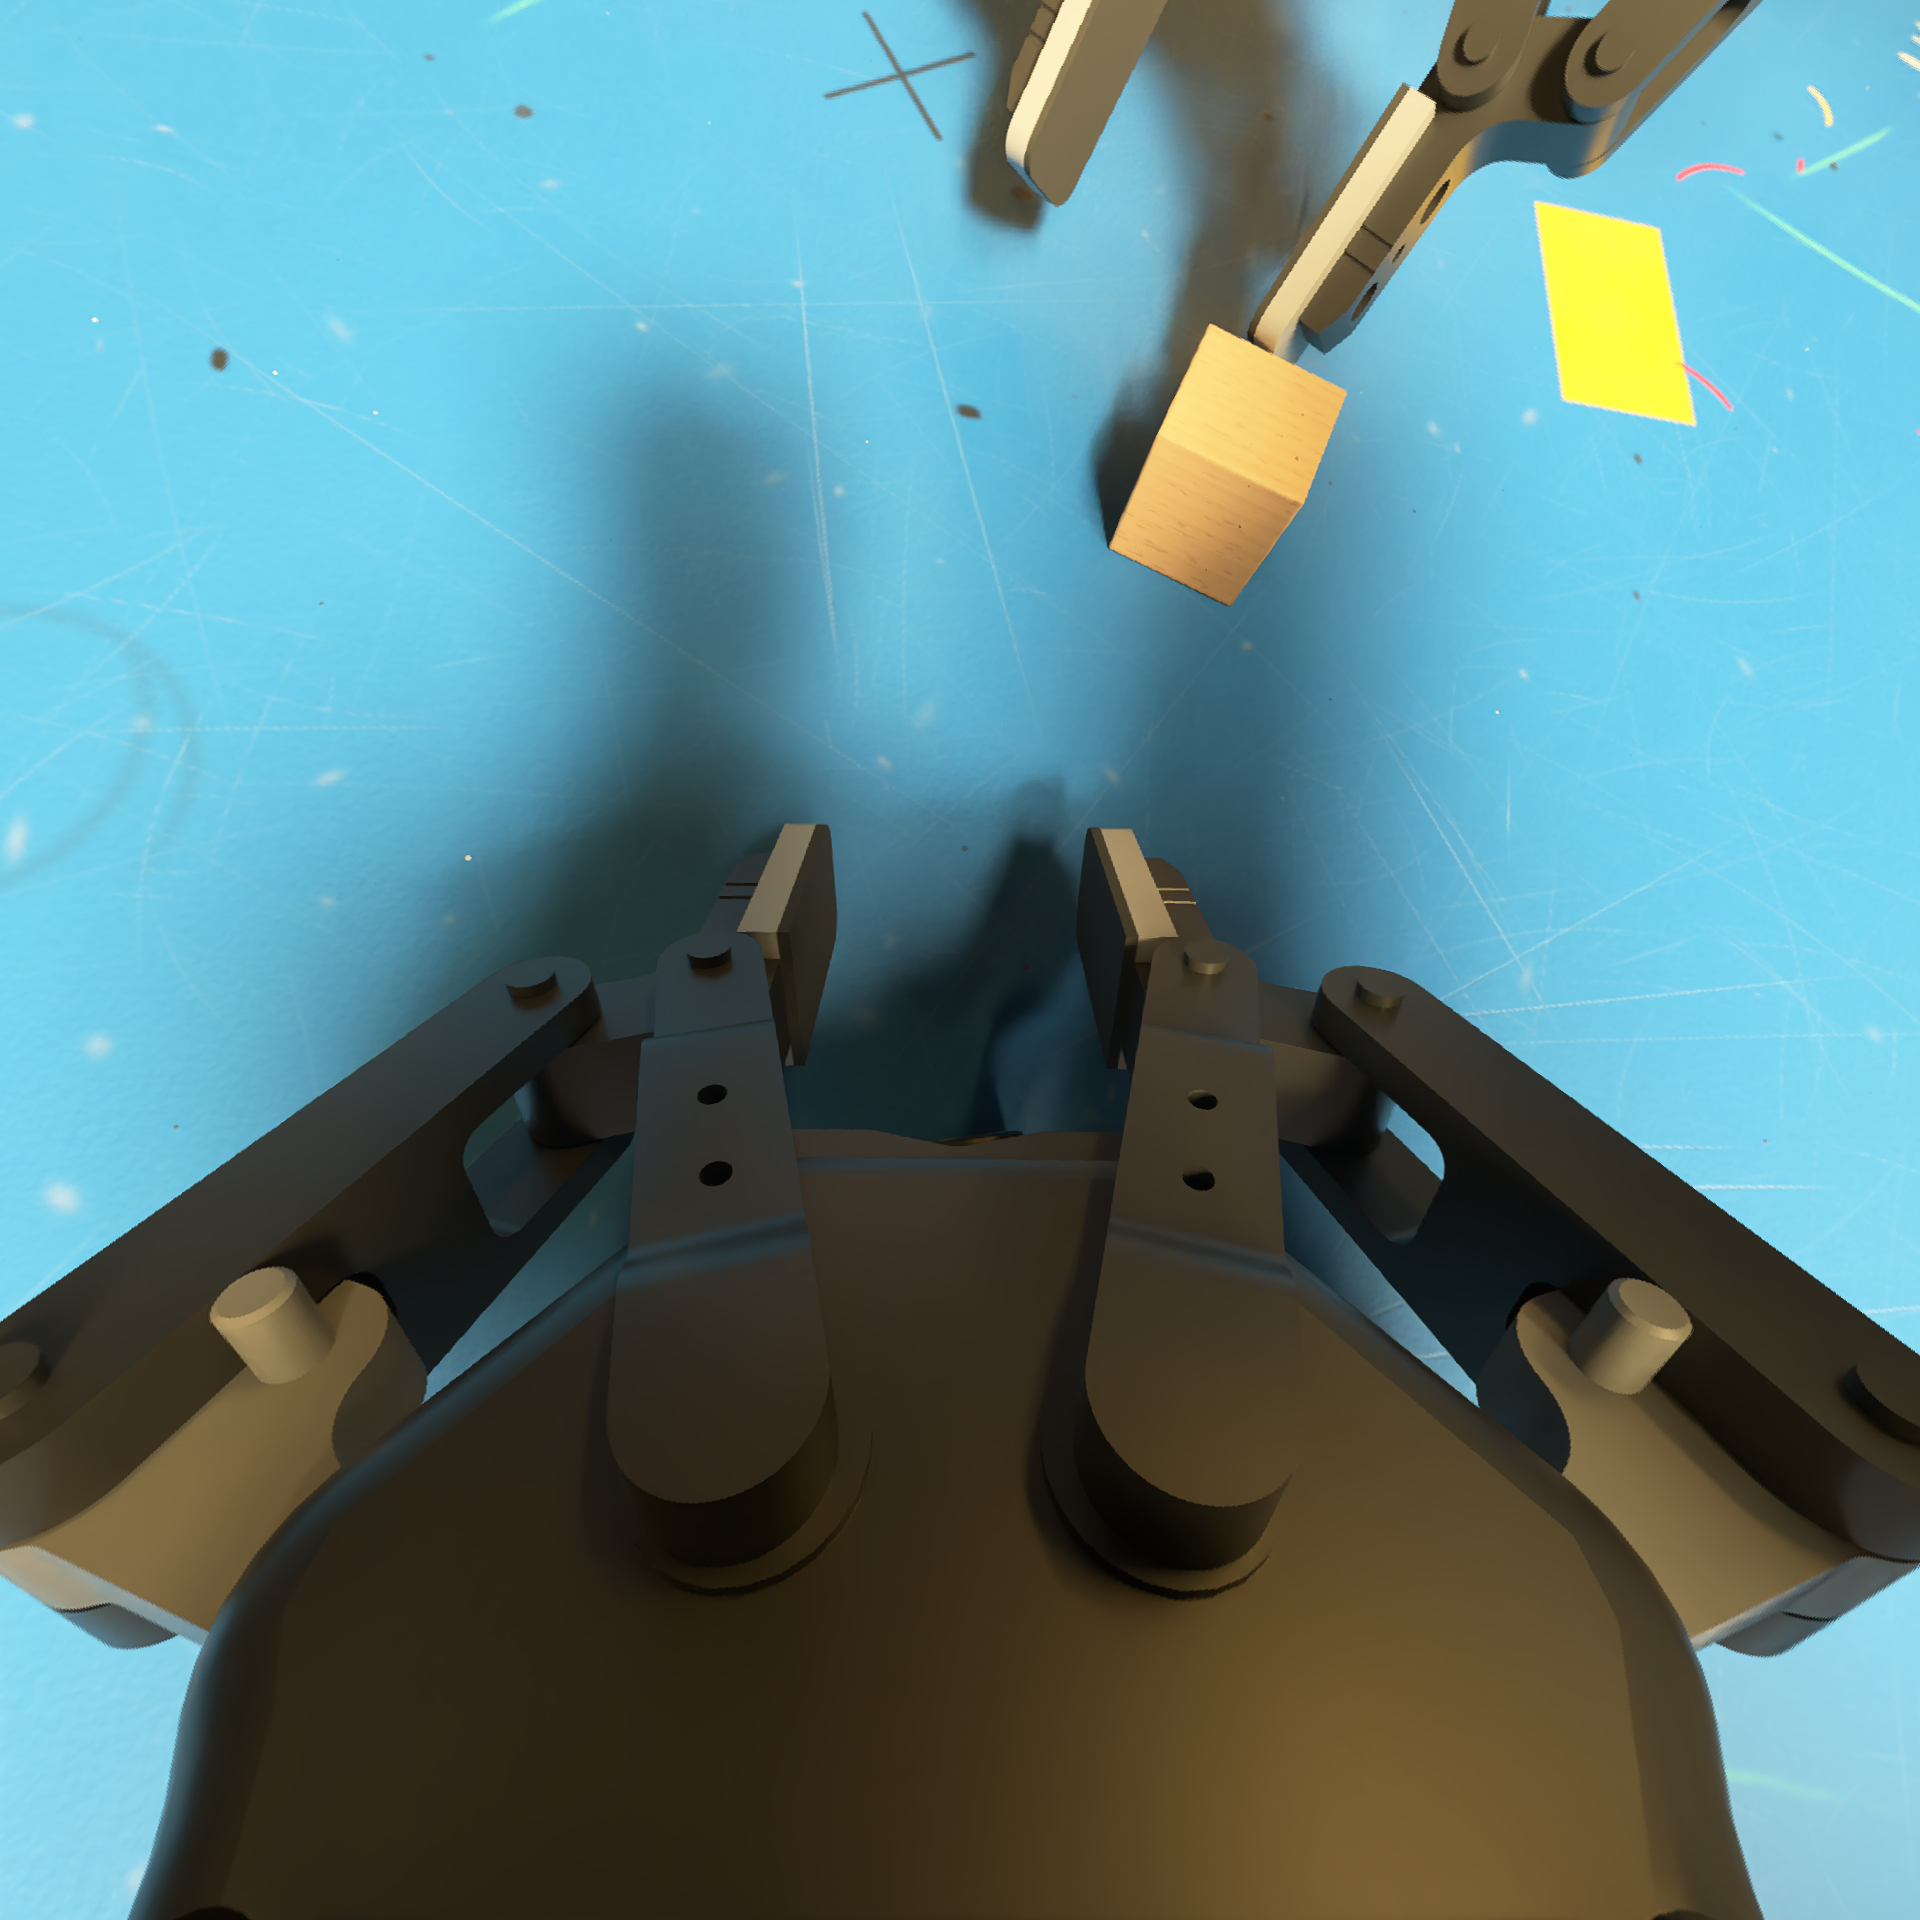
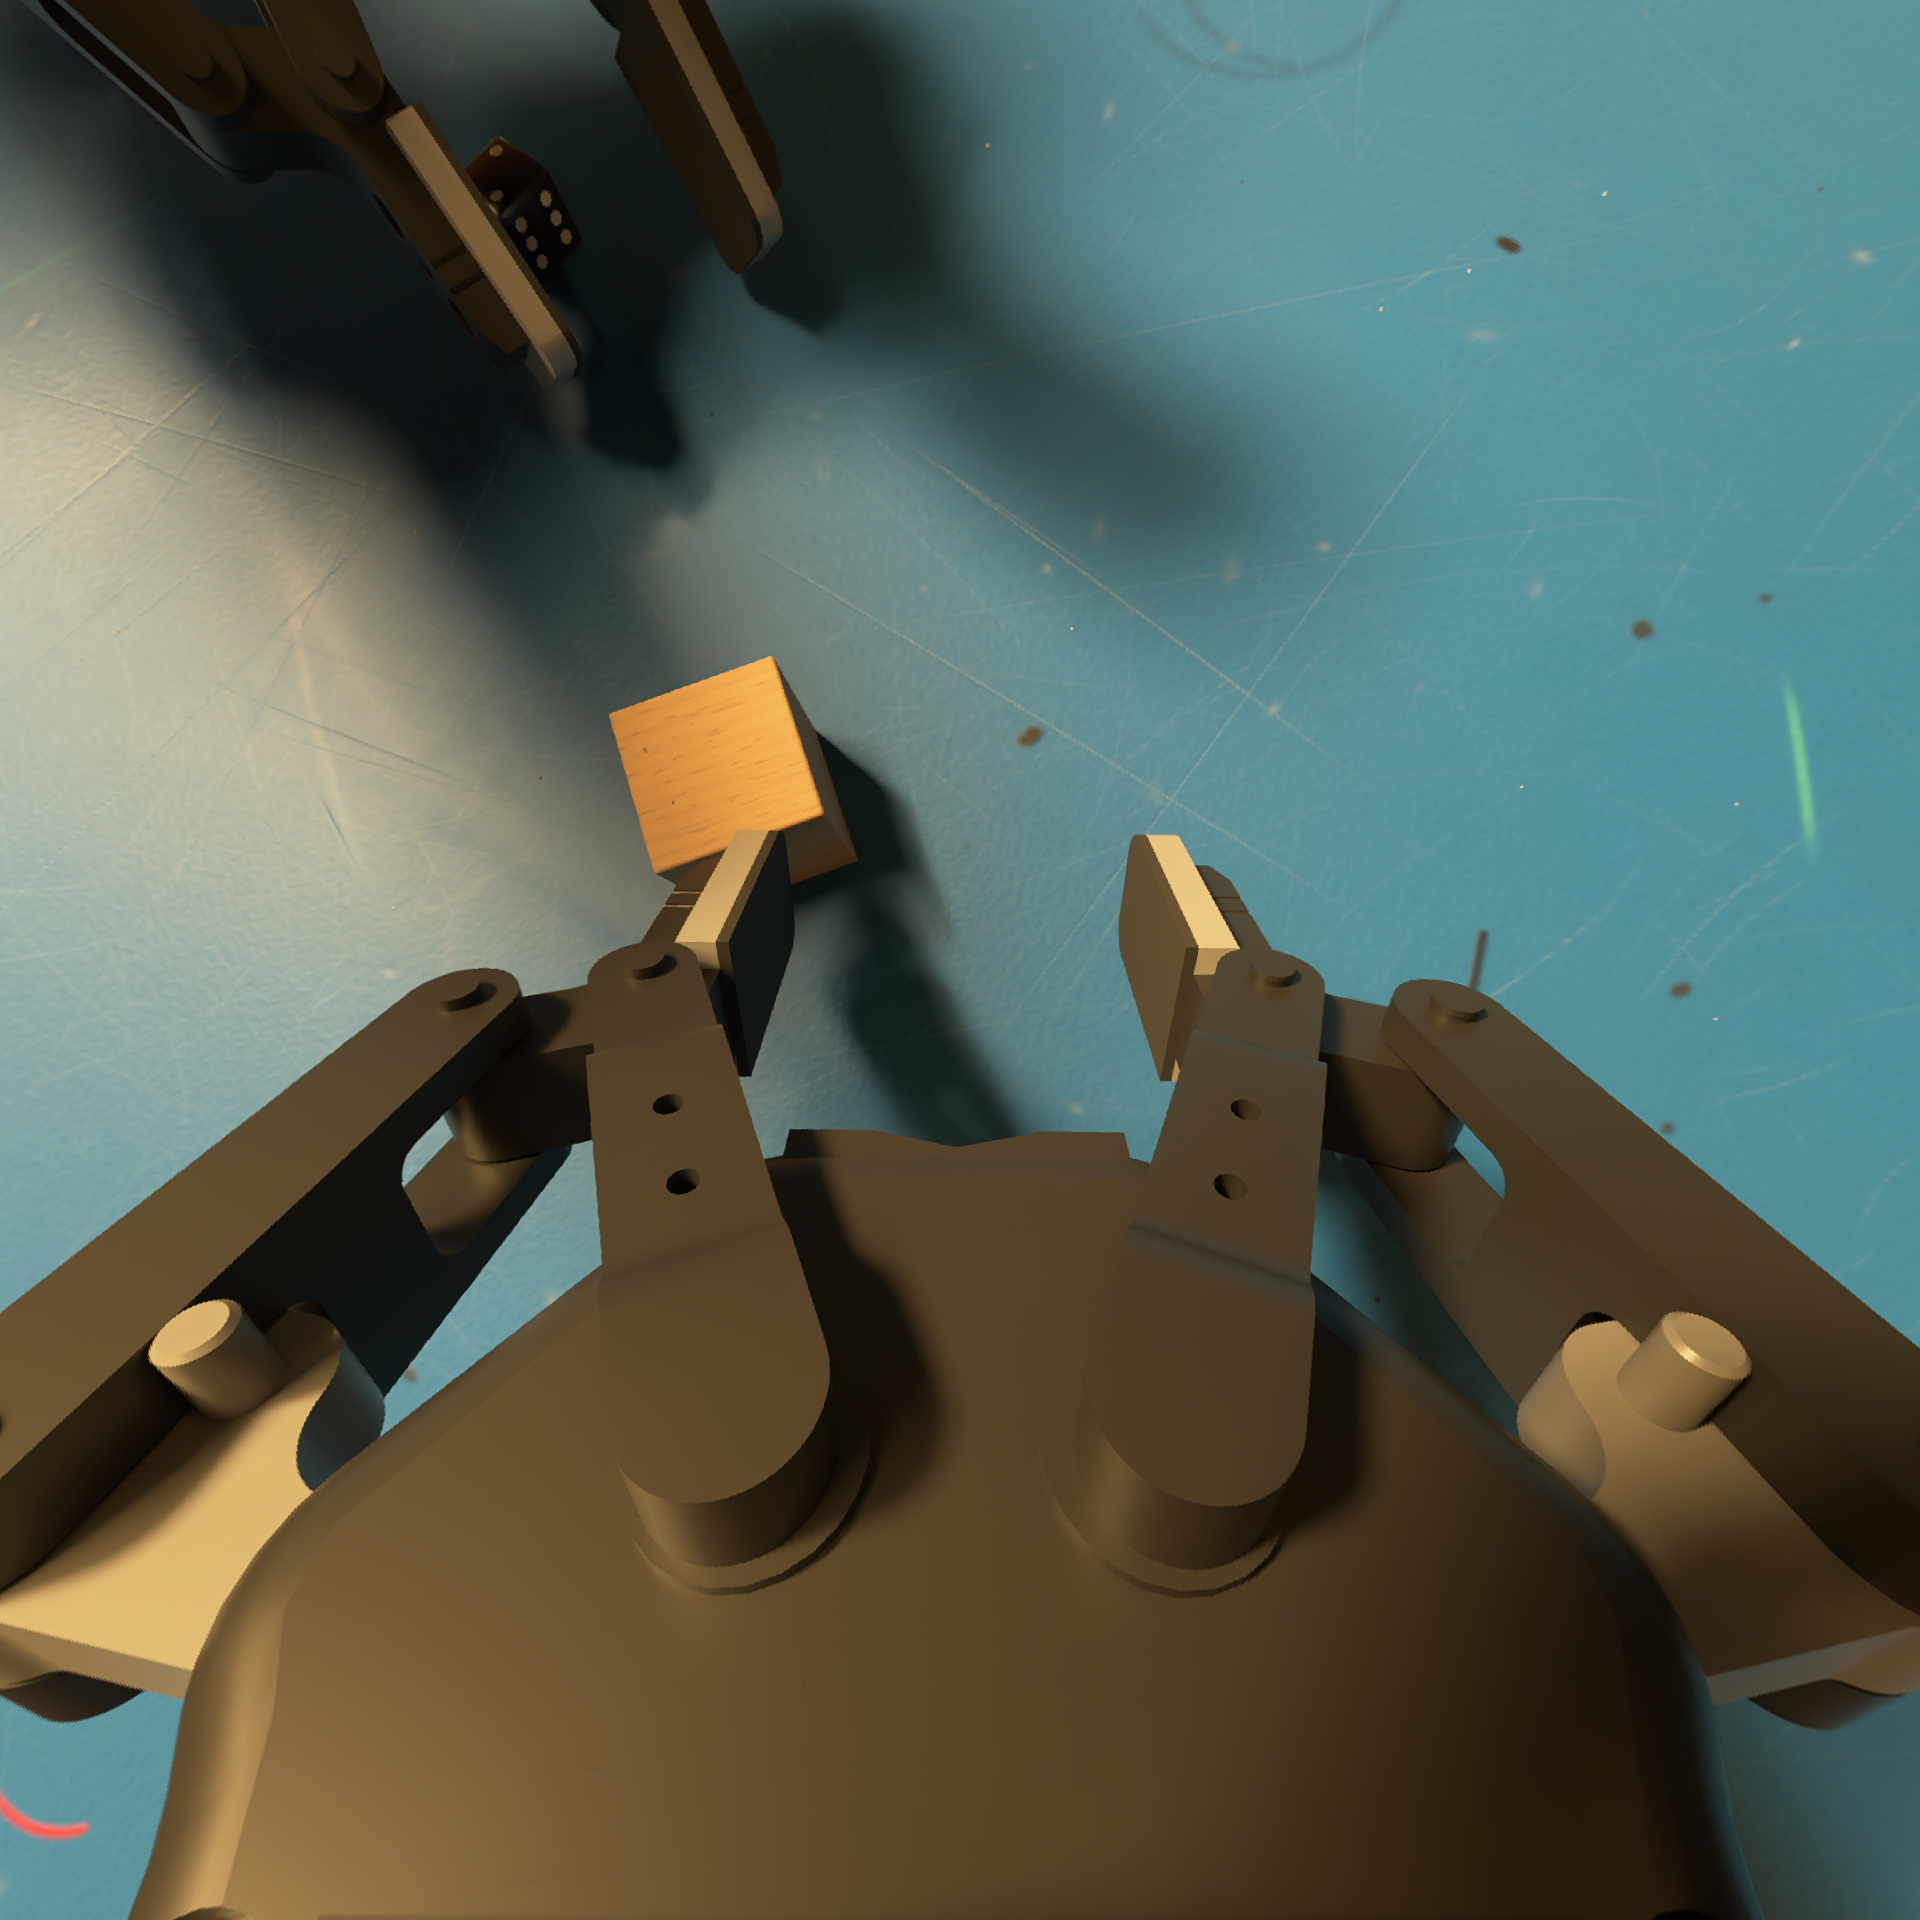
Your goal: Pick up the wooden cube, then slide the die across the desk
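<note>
Left wrist view: left pincer point(image 1: 956, 904) spread wide above blue tabletop point(image 1: 416, 468), nothing between the fingers, deep shadow pooled below. Ahead and to the right, wooden cube point(image 1: 1226, 468) resting on the tabletop, one corner tilted toward the camera. Right pincer point(image 1: 1153, 260) reaching in from the top edge, spread wide, one fingertip point(image 1: 1283, 327) against the cube's far top edge, the other fingertip point(image 1: 1049, 156) well off to the left. Cube outside the gap, not gripped. Yellow rectangular patch point(image 1: 1610, 312) flat on the tabletop just right of that pincer. Dark pen-drawn cross point(image 1: 902, 75) near the top edge.

Right wrist view: right pincer point(image 2: 956, 883) wide, left finger pad point(image 2: 732, 894) overlapping the near lower edge of the wooden cube point(image 2: 722, 764), possibly touching. Farther off at top left, left pincer point(image 2: 665, 301) spread wide, with a dark die point(image 2: 530, 208) with pale pips between its fingers, close against one finger, partly hidden in shadow; contact hard to judge.

Tabletop point(image 2: 1455, 520) scuffed with pale scratches, brown specks, and stray green and red marks. Nothing of the room visible beyond the surface.
</note>
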Tool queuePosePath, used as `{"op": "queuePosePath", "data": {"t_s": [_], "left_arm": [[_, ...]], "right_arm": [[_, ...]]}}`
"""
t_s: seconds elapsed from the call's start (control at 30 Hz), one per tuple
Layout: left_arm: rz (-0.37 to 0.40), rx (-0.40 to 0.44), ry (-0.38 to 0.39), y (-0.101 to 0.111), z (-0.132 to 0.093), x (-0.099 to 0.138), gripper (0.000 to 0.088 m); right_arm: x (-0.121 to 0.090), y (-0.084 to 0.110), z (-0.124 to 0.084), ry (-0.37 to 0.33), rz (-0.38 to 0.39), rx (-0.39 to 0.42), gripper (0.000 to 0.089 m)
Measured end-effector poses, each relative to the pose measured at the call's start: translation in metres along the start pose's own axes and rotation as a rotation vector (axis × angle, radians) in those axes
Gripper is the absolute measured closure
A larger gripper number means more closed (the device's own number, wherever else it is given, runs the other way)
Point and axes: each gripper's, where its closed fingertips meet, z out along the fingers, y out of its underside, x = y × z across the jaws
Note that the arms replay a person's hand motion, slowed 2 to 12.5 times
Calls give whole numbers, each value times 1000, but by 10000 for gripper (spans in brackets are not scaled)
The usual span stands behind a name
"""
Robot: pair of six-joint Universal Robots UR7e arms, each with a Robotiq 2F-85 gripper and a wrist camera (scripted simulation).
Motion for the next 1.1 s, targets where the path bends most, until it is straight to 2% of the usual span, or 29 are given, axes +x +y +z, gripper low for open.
{"op": "queuePosePath", "data": {"t_s": [0.07, 0.23, 0.3, 0.4, 0.6, 0.7, 1.0, 1.1], "left_arm": [[-1, 1, 0, 0, 0, 0, 429], [-2, 2, 0, 0, 0, 0, 352], [-3, 1, 0, 0, 0, 0, 321], [-2, -2, 1, 1, 0, 0, 281], [3, -4, -1, 1, 0, 0, 276], [1, -3, -1, 1, 0, 1, 276], [-5, 3, -11, 2, -3, 0, 275], [-9, 4, -15, 3, -4, 1, 276]], "right_arm": [[-2, 0, 0, -15, 8, -3, 355], [-10, 1, -1, -88, 29, -11, 499], [-18, 3, 0, -129, 32, -17, 516], [-30, 3, 3, -181, 30, -21, 508], [-43, 0, 7, -225, -12, -12, 379], [-43, -2, 7, -215, -42, -9, 346], [-27, -12, 3, -103, -132, 42, 307], [-27, -15, 3, -90, -176, 61, 306]]}}
